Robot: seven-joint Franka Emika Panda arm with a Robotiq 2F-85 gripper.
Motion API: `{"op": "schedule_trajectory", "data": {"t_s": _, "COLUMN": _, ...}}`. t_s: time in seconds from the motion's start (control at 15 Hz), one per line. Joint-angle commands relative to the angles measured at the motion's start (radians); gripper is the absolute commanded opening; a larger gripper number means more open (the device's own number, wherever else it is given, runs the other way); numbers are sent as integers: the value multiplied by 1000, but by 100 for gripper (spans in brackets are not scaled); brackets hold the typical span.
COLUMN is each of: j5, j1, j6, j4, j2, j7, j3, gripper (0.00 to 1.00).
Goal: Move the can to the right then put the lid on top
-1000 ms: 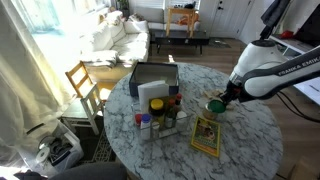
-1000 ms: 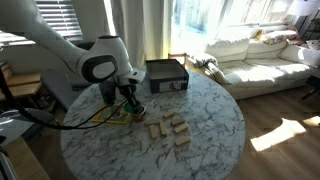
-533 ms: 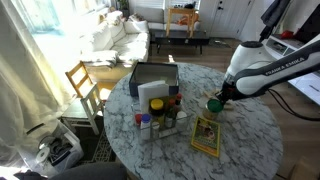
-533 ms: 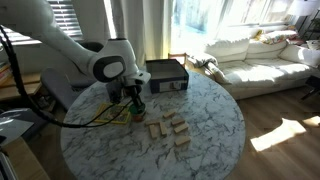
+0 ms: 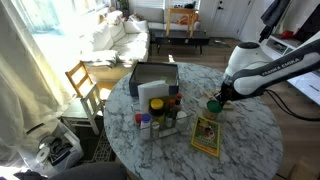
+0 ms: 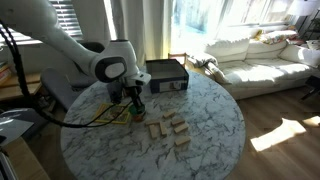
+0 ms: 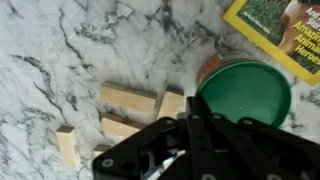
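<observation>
**Exterior view:** The Panda arm's gripper (image 5: 221, 97) hung low over the round marble table (image 5: 250, 140), just above the green lid (image 5: 215, 105). The booklet (image 5: 207, 136) lay beside it and a cluster of jars (image 5: 160, 118) stood nearer the middle. The can could be made out here.

**Exterior view:** The gripper (image 6: 133, 97) stood over the lid (image 6: 137, 108), near the black box (image 6: 165, 75) and the wooden blocks (image 6: 170, 128). Whether the jaws were clenched or released could not be told.

**Wrist view:** The lid (image 7: 245, 92) lay just beside several blocks (image 7: 172, 103). A coppery rim at its edge looked like the can (image 7: 207, 70) underneath. The dark fingers at the bottom did not reveal their grip.

If the lid sat off-centre, letting go could tip it off the can. A low or sideways move could knock the can into the blocks or onto the booklet.
</observation>
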Motion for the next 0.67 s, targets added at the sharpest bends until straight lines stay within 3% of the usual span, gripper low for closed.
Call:
{"op": "schedule_trajectory", "data": {"t_s": 0.0, "j5": 36, "j1": 10, "j6": -21, "j4": 16, "j2": 15, "j7": -9, "j3": 0, "gripper": 0}}
{"op": "schedule_trajectory", "data": {"t_s": 0.6, "j5": 33, "j1": 17, "j6": -13, "j4": 23, "j2": 23, "j7": 7, "j3": -10, "gripper": 0}}
